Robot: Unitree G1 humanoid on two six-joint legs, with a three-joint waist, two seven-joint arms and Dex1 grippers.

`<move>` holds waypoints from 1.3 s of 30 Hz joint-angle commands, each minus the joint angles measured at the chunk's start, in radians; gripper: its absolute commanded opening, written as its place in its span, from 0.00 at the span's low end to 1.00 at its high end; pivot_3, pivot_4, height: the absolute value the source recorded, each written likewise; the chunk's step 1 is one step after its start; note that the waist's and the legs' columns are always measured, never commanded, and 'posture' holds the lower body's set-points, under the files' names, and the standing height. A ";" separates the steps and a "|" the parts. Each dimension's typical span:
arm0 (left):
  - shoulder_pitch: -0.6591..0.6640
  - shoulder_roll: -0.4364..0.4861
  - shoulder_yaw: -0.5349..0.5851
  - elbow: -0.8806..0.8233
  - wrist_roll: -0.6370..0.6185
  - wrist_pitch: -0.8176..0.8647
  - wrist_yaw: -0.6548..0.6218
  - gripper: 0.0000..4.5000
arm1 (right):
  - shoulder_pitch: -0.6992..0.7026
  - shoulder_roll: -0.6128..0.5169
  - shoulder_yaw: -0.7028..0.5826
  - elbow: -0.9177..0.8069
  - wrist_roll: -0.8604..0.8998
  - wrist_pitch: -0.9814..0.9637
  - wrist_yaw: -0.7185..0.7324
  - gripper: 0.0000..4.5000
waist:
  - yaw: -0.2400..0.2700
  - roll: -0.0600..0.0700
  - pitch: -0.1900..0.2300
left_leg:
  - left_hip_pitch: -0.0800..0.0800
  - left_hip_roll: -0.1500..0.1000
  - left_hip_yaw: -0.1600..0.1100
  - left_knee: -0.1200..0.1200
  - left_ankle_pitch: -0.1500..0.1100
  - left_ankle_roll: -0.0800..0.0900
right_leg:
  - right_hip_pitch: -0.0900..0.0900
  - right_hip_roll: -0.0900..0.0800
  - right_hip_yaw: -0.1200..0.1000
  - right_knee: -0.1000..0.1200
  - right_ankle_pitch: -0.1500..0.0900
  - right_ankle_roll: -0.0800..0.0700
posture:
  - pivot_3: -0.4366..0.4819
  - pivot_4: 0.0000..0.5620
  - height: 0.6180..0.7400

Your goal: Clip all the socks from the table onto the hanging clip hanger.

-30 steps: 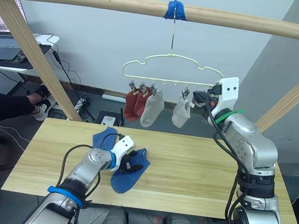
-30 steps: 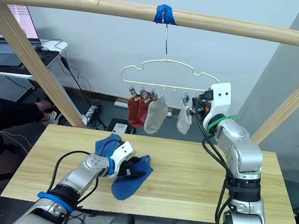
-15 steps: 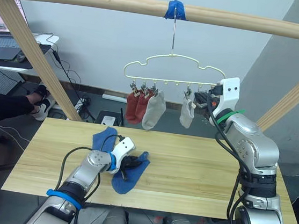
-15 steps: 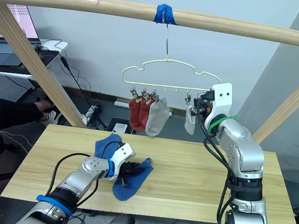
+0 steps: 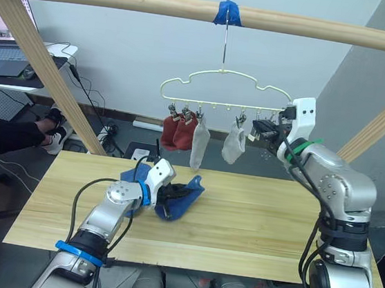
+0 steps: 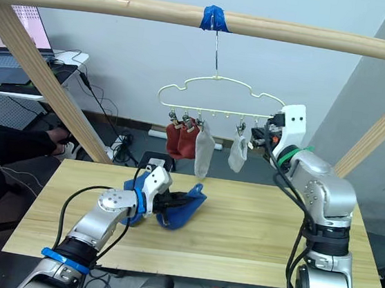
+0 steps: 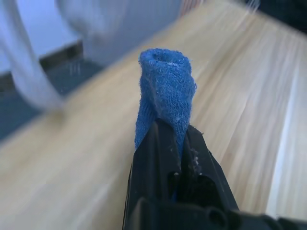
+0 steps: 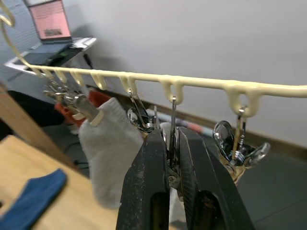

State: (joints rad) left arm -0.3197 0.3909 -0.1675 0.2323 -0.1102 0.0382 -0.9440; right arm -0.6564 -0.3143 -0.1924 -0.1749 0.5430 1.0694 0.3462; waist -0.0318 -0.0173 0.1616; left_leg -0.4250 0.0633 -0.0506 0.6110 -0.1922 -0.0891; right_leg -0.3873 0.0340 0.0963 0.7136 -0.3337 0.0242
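Four socks (image 5: 197, 136) hang on clip hanger (image 5: 221, 91), frame centre. Left gripper (image 5: 171, 194), jaws pinching blue sock (image 5: 179, 197), now lifted off desk (image 5: 239, 219). Right gripper (image 8: 169, 143) jaws closed on clip (image 8: 172, 124); hanging next.

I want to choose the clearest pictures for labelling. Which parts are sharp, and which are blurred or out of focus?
Left wrist view: the blue sock in the left end effector is sharp; the table and the pale socks behind are blurred. Right wrist view: the right end effector and the clip it pinches are sharp; the laptop is soft. Eye views: evenly lit, sharp, without glare.
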 commanded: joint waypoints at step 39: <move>-0.225 -0.180 -0.022 -0.008 -0.008 -0.103 0.129 0.01 | -0.168 0.249 -0.424 -0.032 0.397 0.545 -0.358 0.01 | -0.003 0.000 0.000 | 0.000 0.000 0.001 0.000 0.000 0.000 | -0.001 0.000 0.001 0.000 0.000 0.000 | 0.50 0.23 1.00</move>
State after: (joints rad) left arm -0.5240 0.2169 -0.1905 0.2418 -0.1143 -0.0371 -0.8183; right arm -0.8111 -0.0577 -0.6301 -0.1763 0.9097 1.6066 -0.0206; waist -0.0348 -0.0171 0.1616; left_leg -0.4255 0.0629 -0.0501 0.6105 -0.1922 -0.0888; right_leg -0.3880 0.0341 0.0968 0.7131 -0.3338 0.0243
